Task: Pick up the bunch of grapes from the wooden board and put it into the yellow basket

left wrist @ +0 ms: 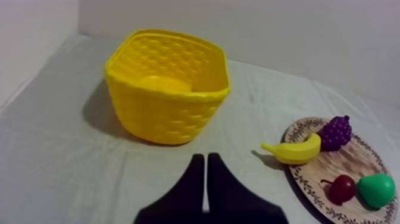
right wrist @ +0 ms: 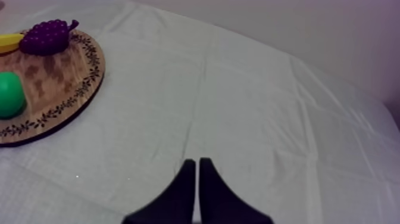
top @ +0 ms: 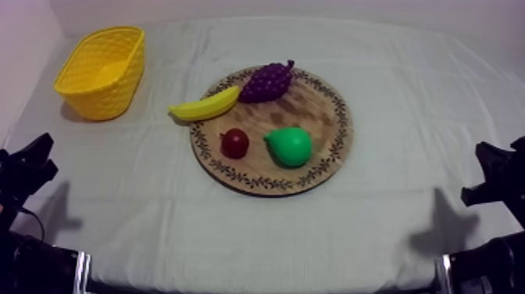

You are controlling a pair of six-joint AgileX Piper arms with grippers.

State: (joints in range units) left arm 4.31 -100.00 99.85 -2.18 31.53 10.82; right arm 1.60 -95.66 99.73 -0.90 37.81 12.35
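Left arm [top: 26,169] and right arm [top: 498,167] are held above the table, jaws pressed together.

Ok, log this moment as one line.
grapes on board | basket empty | left gripper shut | right gripper shut | grasp not started

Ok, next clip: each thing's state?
Round wooden board: flat on cloth.
Purple bunch of grapes: on board, ungrasped.
Yellow woven basket: upright, empty.
Yellow banana: overhanging board's rim.
Green pear, small red fruit: on board.
Left gripper: shut on nothing.
Right gripper: shut on nothing.
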